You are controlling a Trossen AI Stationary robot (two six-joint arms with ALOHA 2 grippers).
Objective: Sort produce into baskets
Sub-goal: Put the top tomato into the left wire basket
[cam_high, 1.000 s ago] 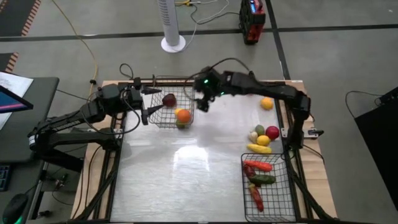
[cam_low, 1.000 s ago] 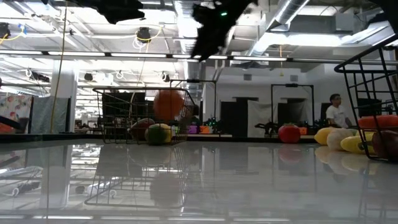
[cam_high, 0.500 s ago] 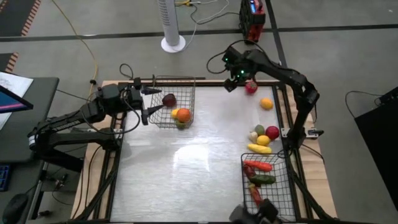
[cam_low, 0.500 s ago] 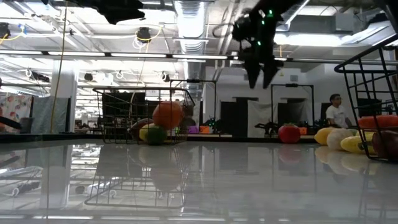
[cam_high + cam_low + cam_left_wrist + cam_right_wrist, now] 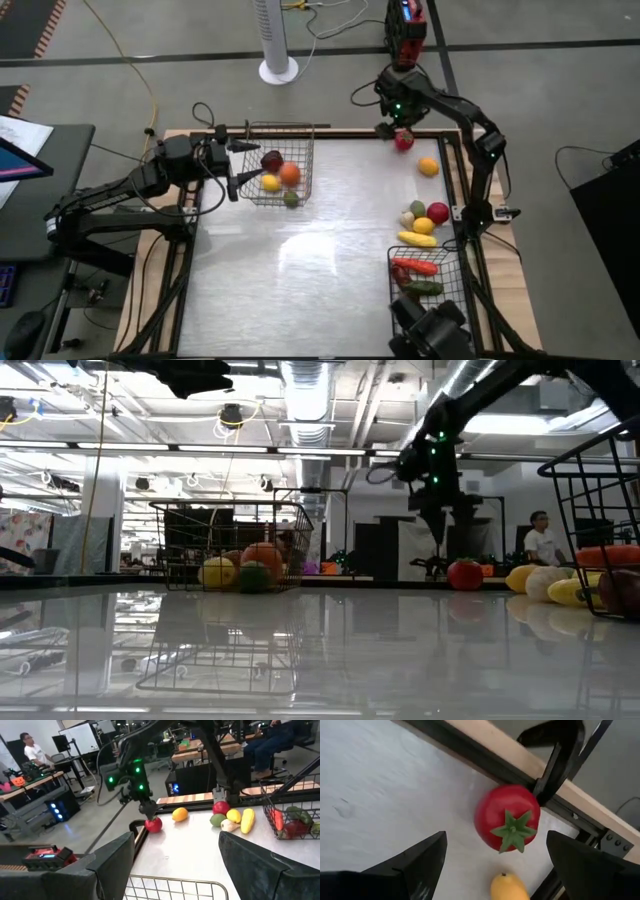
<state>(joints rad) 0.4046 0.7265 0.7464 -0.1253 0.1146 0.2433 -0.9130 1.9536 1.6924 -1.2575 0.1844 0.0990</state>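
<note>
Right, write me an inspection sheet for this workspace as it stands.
Surface: glossy white tabletop in a wooden frame.
Job's things: silvery wire-mesh basket at the far left holds round maroon, yellow, orange and green pieces; darker wire-mesh basket at the near right holds long red and green pieces. Loose: red tomato with green stem at the far edge, yellow-orange round fruit, and a cluster of mixed produce beside the darker basket.
Clutter: nothing seen.
Hands: right hand open, above the tomato; left hand open at the silvery basket.
Cables: yellow cable on the floor.
Surroundings: white fan base, seated people beyond.
</note>
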